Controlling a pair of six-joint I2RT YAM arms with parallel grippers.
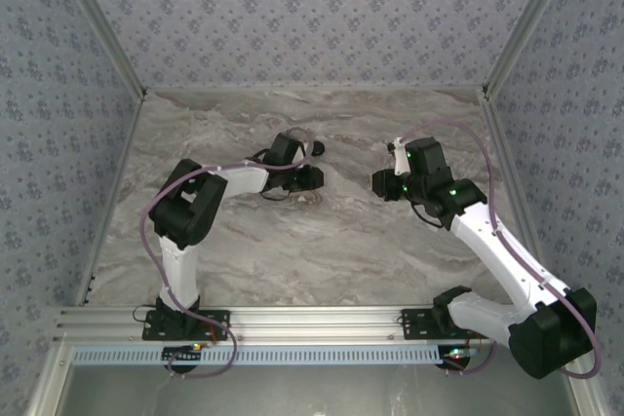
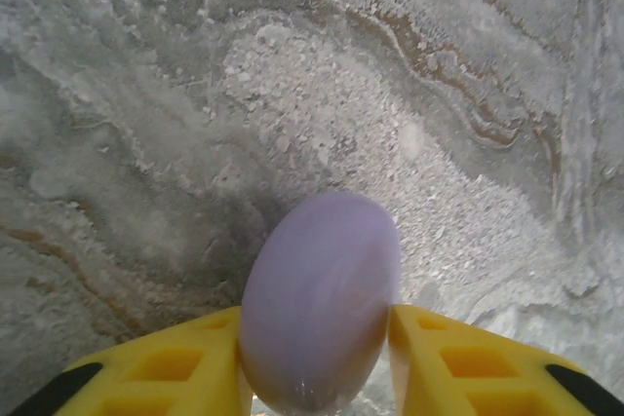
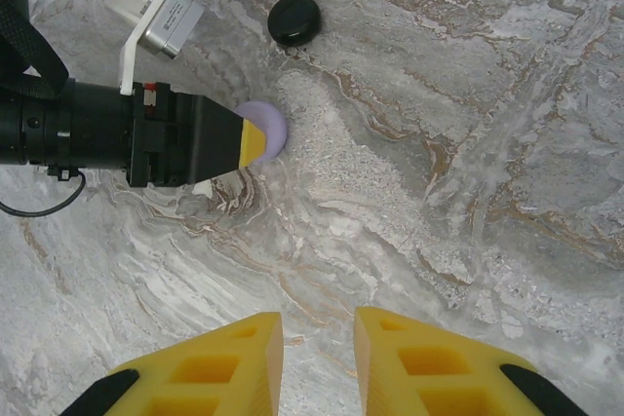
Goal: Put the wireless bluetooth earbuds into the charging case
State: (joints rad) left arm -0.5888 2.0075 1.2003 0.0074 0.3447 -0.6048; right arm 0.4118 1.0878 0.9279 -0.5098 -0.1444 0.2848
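Nearest us, our left pincer (image 2: 314, 317) pinches the pale lavender flat disc (image 2: 322, 265), likely clearing it from the small black round case (image 3: 293, 18); our right pincer (image 3: 319, 333) hangs slightly spread, empty.

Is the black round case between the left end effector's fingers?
No, a lavender disc sits between those fingers; the black case lies on the table.

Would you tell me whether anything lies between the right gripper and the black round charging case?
The left gripper, a pale lavender flat disc between its fingers, crowds the left edge of the path from the right gripper to the case.
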